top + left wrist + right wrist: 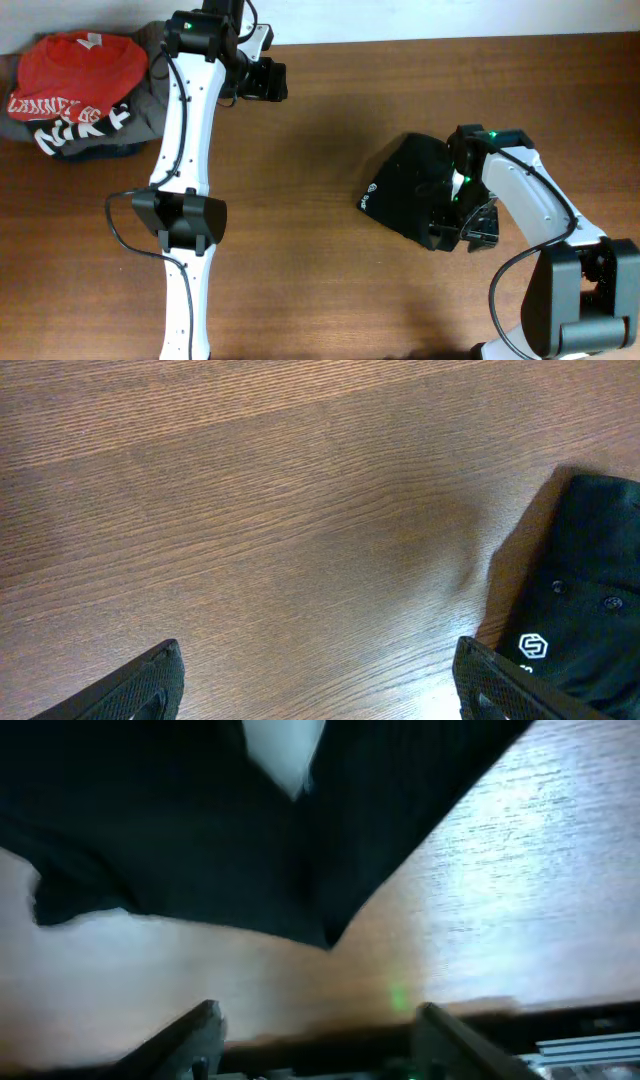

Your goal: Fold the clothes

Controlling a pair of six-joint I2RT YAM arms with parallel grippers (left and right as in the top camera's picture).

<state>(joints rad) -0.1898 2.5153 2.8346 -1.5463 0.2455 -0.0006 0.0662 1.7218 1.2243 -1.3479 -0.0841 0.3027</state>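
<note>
Right fingers (195, 1035) parted, black garment (200, 810) just beyond tips.

Bare counter (300, 260) spreads wide between the two arms, open for passing through. The black garment (405, 190) takes up the space right of centre, with the right tool (470, 228) at its edge. The left arm (185, 150) spans the left side. Beyond it, a pile of red and grey clothes (75, 95) fills the far corner.
</note>
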